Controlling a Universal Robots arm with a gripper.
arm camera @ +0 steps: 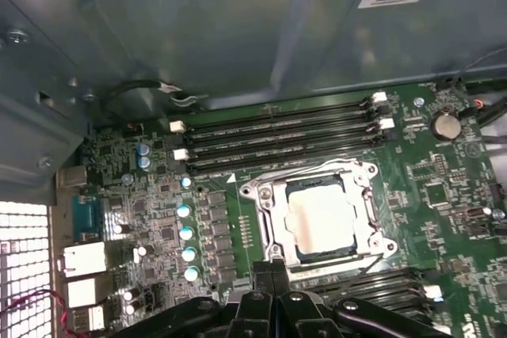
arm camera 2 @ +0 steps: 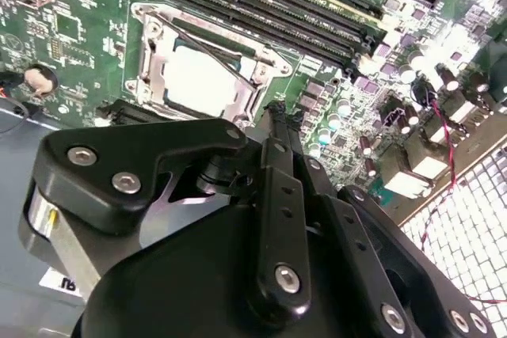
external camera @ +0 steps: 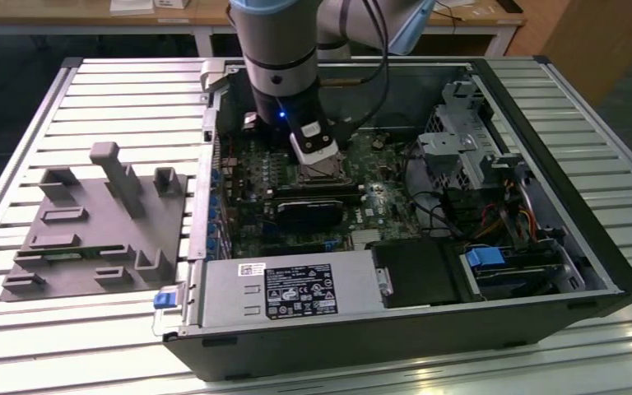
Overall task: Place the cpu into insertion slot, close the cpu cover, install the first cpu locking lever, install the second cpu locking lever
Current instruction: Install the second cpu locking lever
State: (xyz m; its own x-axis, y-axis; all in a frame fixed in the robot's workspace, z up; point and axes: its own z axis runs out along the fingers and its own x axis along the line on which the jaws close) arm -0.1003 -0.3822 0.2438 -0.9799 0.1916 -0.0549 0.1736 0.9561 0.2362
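Note:
The cpu (arm camera: 321, 219) shows its pale metal top lying flat in the insertion slot (arm camera: 295, 257) on the green motherboard. The silvery cpu cover (arm camera: 369, 210) lies down around it, with the chip showing through its window. A thin locking lever (arm camera: 293, 173) runs along one side of the cover, and in the second wrist view a thin rod (arm camera 2: 215, 58) crosses a corner of the cover (arm camera 2: 152, 61) over the cpu (arm camera 2: 198, 81). My gripper (arm camera: 269, 273) is shut and holds nothing. Its tips hover just off the socket's edge (arm camera 2: 277, 112). In the exterior view it (external camera: 319, 167) hangs over the socket.
The open computer case (external camera: 579, 247) lies on a slatted table. Long black memory slots (arm camera: 277, 136) run beside the socket. A power supply (external camera: 283, 288), drive cage (external camera: 459, 156) and loose cables (external camera: 513, 222) sit inside. A grey fixture (external camera: 96, 222) stands on the exterior view's left.

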